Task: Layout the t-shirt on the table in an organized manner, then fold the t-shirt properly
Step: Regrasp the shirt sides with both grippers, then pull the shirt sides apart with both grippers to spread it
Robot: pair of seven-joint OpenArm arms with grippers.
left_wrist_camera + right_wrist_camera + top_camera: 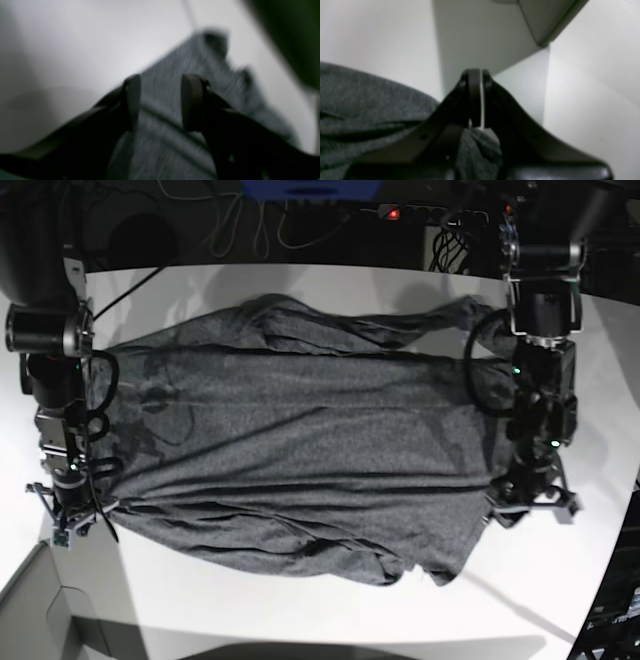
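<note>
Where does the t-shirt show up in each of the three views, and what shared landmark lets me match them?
Left wrist: the t-shirt runs from bottom centre up to the right, blurred, behind the open left pincer.
Right wrist: lower left, with a fold pinched in the shut right pincer.
Base: spread across the middle, between the two arms.
Shared landmark: the white table around the shirt.

A grey box corner point(45, 605) shows at the lower left in the base view, and again at the top of the right wrist view point(545, 20); past the far edge, a blue box point(310, 188) sits among dark cables point(240, 225); just right of it glows 1 small red light point(393, 213).
</note>
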